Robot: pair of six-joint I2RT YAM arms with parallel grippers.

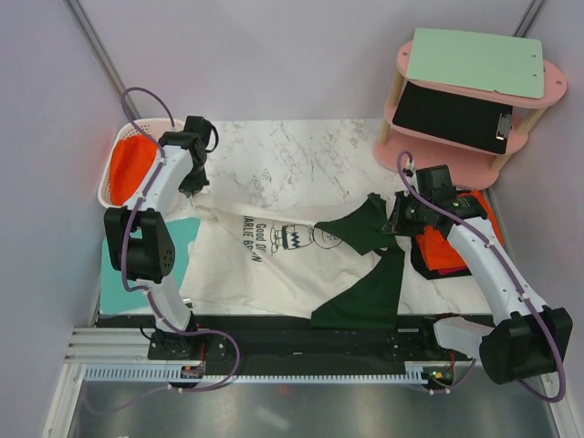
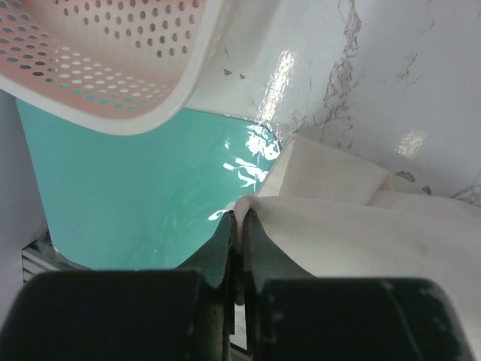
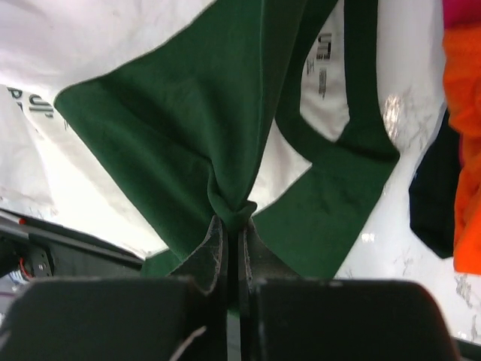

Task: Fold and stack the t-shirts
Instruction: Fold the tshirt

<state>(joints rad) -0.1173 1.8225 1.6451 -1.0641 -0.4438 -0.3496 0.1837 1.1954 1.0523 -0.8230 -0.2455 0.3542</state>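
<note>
basket (image 1: 102, 182) far left | shelf (image 1: 438, 151) far right | lettered cream t-shirt (image 1: 365, 294) with green sleeves, on table (image 1: 292, 155)

White basket (image 1: 105, 178) holds orange cloth (image 1: 128, 164); pink shelf (image 1: 402, 62) far right; teal mat (image 1: 114, 292) left

From above and behind the arm bases, the top camera looks steeply down on the whole table (image 1: 301, 151). The wrist cameras peer in close: left onto the cream shirt (image 2: 376, 241), right onto its green part (image 3: 188, 128). The shirt also shows from above.
</note>
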